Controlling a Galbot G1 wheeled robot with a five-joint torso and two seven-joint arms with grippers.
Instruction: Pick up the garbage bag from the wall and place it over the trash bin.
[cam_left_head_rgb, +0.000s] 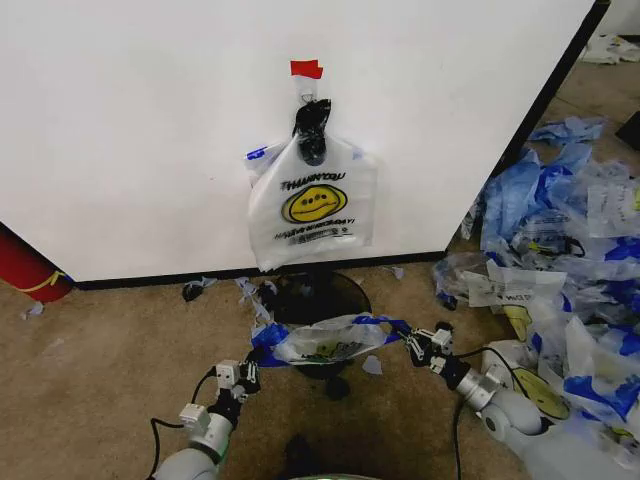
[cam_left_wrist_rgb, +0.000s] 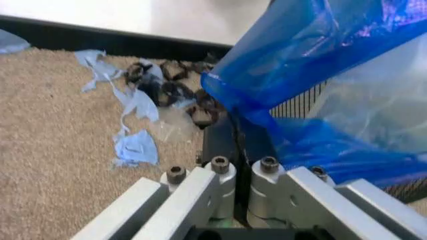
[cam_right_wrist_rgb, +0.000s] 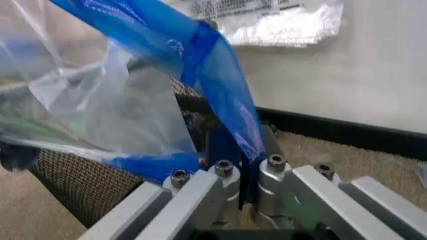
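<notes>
Head view is showing the left gripper (cam_left_head_rgb: 248, 377) and right gripper (cam_left_head_rgb: 418, 345) each pinching a blue edge of the translucent white plastic garbage bag (cam_left_head_rgb: 325, 340), stretching its mouth wide directly over the round black wire-mesh trash bin (cam_left_head_rgb: 312, 297).

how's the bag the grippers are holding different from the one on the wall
The held garbage bag is stretched flat and wide over the trash bin; the hanging bag droops upright against the wall.
The held one is pinched at its blue edges by the left gripper and right gripper; the hanging one dangles from a black hook under red tape.
Both are translucent white with a yellow smiley print.
</notes>
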